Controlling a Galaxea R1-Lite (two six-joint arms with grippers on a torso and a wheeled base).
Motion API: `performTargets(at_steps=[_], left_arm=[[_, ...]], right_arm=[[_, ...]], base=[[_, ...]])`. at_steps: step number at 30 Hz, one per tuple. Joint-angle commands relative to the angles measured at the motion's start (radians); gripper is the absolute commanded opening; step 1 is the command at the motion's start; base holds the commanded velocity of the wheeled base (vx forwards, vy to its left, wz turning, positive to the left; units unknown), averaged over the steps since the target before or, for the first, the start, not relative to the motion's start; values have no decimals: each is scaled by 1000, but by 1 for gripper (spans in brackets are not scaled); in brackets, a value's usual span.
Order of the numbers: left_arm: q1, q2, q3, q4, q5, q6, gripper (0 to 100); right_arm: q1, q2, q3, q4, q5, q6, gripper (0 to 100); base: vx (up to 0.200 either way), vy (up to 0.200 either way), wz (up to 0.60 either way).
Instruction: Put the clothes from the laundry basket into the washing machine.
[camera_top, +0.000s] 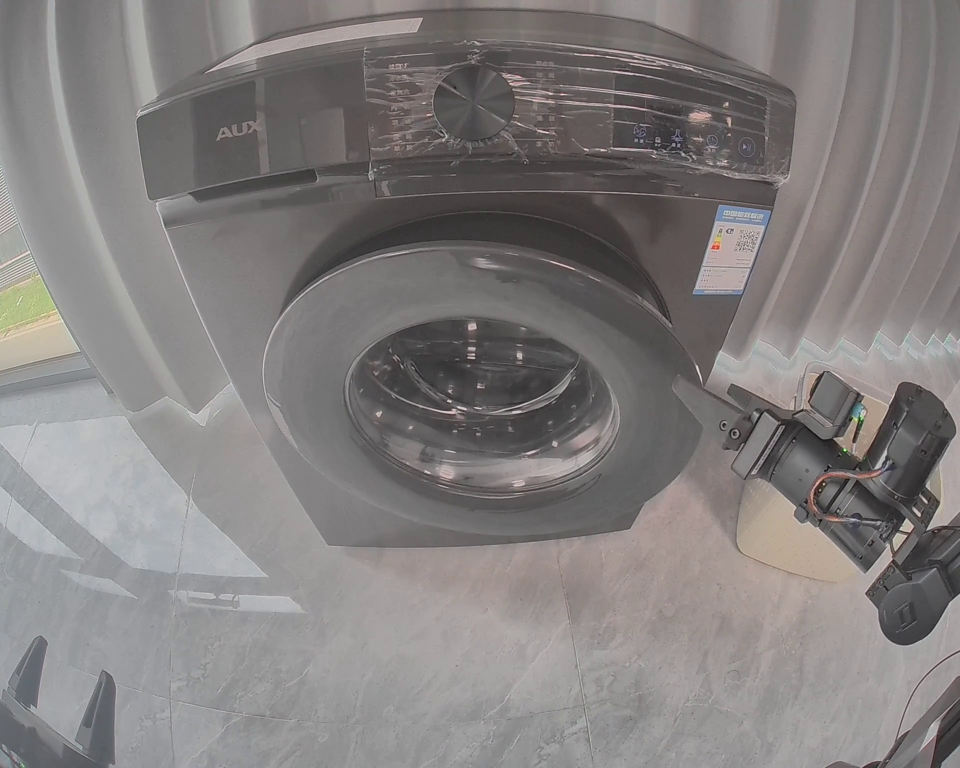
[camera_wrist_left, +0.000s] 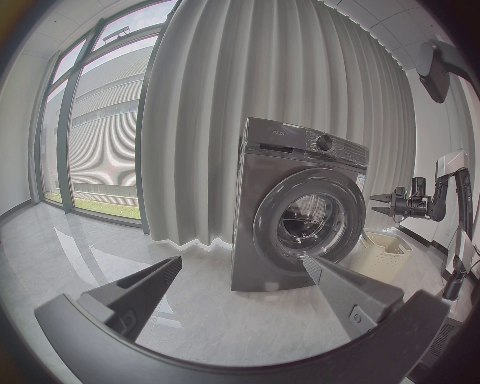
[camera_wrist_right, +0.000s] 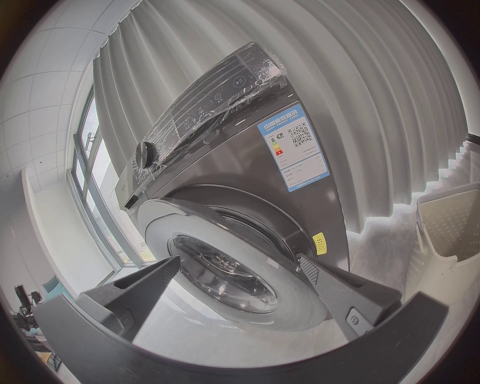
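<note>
- You have one washer (camera_top: 250, 270), one basket (camera_top: 785, 535) and two claws in front of you.
- The washer is dark grey and front-loading, with a round dial (camera_top: 473, 102) in the middle of its panel. Clear film is taped over the panel, and a blue label (camera_top: 732, 250) sits at the front's upper right.
- Its round door (camera_top: 320, 350) has a glass window and stands slightly ajar, lifted off the front on its right side.
- The basket is cream, with perforated walls, and stands on the floor just right of the washer.
- Your right claw (camera_top: 704, 385) is spread open and holds nothing. It is at the washer's right, with both fingertips just short of the door's right rim.
- Your left claw (camera_top: 70, 660) is also spread open and bare. It is low and well apart from the washer, off its front left.
</note>
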Motion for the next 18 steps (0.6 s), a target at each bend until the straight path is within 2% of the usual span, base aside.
performTargets(at_steps=[1,11,18], left_arm=[[1,-15,16,0,0,-2,100],[1,-15,16,-2,1,-2,100],[1,-15,16,-2,1,-2,100]], right_arm=[[-1,-6,-1,1,1,-1,100],[5,-8,5,6,1,-1,100],[-15,-14,9,-5,-1,-52,100]], base=[[200,0,0],[0,0,0],[0,0,0]])
